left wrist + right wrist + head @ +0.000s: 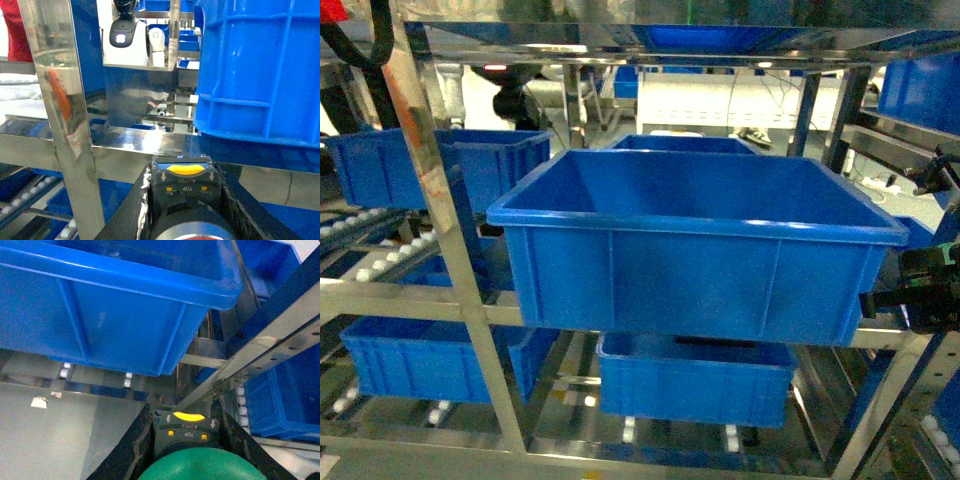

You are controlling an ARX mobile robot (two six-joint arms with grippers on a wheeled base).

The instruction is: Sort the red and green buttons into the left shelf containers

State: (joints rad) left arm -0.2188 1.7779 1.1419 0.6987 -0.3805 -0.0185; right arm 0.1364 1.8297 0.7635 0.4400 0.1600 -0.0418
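In the left wrist view my left gripper [185,170] is shut on the red button [184,192]. Its black block with a yellow tab sits between the black fingers [135,210], and a sliver of red cap shows at the bottom edge. The right wrist view has my right gripper [182,407] shut on the green button [200,465], whose green cap fills the bottom. A large blue container [700,240] sits on the steel shelf [450,230] in the middle of the head view. It is to the upper right of the left gripper [260,70] and above the right gripper [115,305].
More blue bins stand on the rack: upper left [430,165], lower left [420,360], lower middle [695,380] and right of the right gripper [290,395]. A steel post [60,100] rises just left of the left gripper. White rollers [380,265] line the tracks. My right arm [925,295] shows at the head view's right edge.
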